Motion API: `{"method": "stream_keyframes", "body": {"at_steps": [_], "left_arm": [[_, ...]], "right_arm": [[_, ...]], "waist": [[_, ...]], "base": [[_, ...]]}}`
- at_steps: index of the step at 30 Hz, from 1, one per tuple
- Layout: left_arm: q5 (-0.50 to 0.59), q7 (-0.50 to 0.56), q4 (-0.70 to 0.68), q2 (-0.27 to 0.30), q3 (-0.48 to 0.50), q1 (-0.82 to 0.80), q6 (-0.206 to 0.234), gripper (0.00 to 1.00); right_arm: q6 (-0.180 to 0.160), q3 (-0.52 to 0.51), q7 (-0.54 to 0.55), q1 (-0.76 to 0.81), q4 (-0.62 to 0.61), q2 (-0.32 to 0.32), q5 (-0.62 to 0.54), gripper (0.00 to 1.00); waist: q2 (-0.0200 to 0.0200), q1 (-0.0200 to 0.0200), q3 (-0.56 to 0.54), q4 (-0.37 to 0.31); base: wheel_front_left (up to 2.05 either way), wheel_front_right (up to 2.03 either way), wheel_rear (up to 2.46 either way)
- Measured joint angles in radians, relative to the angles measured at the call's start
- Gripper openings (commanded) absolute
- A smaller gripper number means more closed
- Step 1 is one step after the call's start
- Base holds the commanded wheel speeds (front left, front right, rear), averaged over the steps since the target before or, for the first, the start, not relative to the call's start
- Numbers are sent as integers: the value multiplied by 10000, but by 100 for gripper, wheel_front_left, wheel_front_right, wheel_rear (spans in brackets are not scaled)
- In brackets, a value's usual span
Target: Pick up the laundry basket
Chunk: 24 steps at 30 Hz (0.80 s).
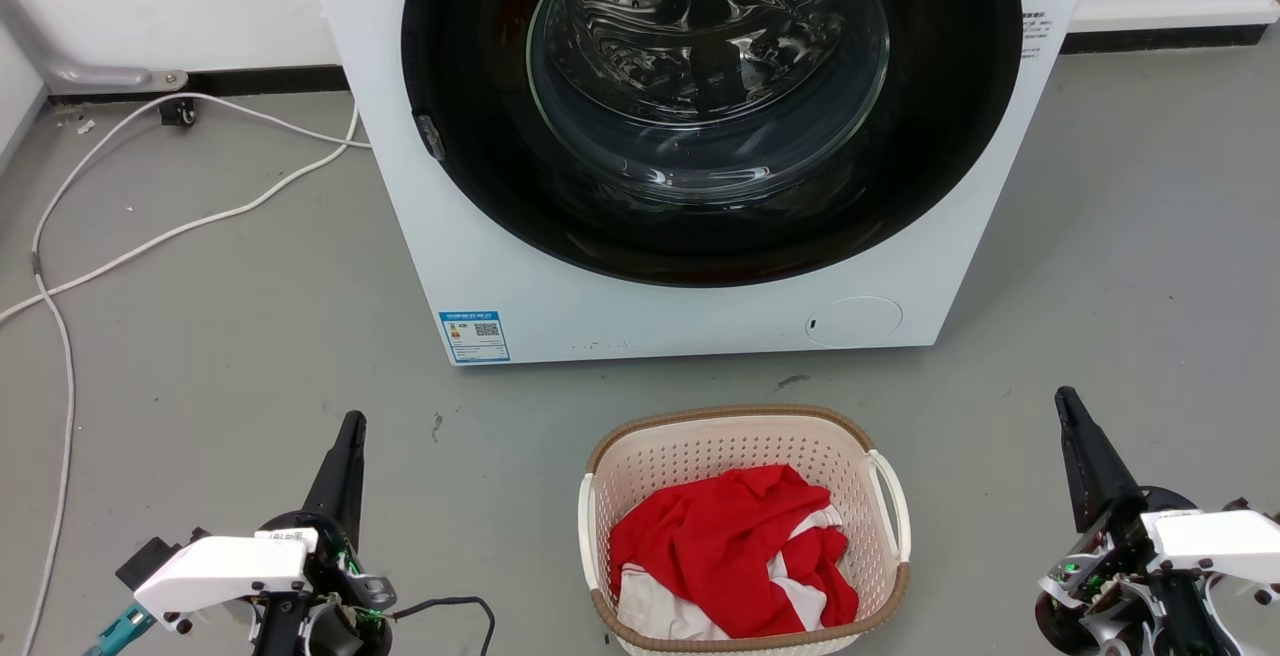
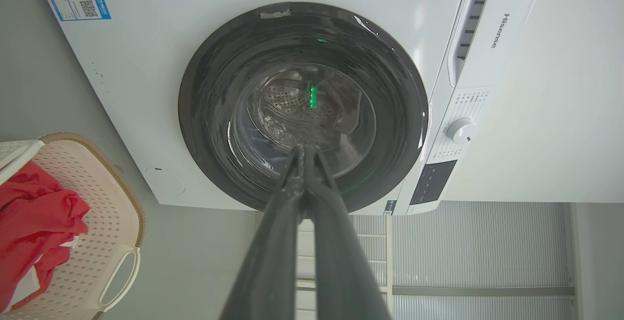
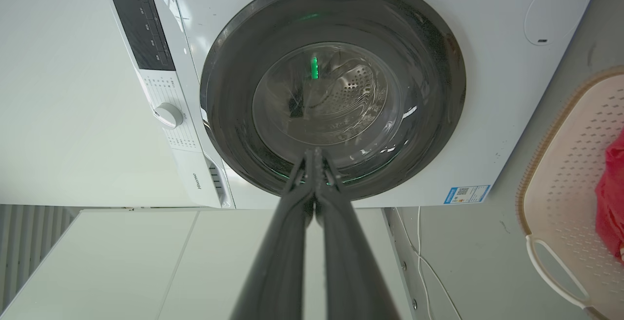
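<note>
Head view: the laundry basket [image 1: 740, 415] sits on the floor between my two claws, inboard of each and touched by neither. The left claw [image 1: 351, 423] and right claw [image 1: 1066, 402] each show as a single dark spike, so I read both as closed and empty. A red garment [image 1: 720, 546] is heaped inside the basket, and the washer [image 1: 600, 306] stands just beyond it. If I lift by one side only, I'd expect the basket to tip and shed the cloth. A white cable [image 1: 150, 236] trails on the floor outboard of the left claw; a wide swing could snag it.

Left wrist view: the left claw [image 2: 305, 150] has its fingers pressed together with nothing between them. It points at the washer door, with the basket [image 2: 109, 198] off to one side and its white loop handle [image 2: 119, 281] near the view's edge. Reaching in while shut would shove the light basket away rather than catch the loop.

Right wrist view: the right claw [image 3: 316, 152] is likewise closed on nothing, with the basket [image 3: 560, 173] and its handle [image 3: 551, 271] off to the side. The loop looks thin, so a shallow pinch may slip; uneven lifting between the arms would tilt the load toward the lower arm.
</note>
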Motion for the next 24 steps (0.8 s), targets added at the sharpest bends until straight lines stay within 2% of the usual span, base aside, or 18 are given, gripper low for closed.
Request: {"method": "stream_keyframes", "body": {"at_steps": [24], "left_arm": [[0, 0, -2, 0, 0, 0, 0, 0]], "right_arm": [[0, 0, 0, 0, 0, 0, 0, 0]], "waist": [[0, 0, 0, 0]], "base": [[0, 0, 0]]}}
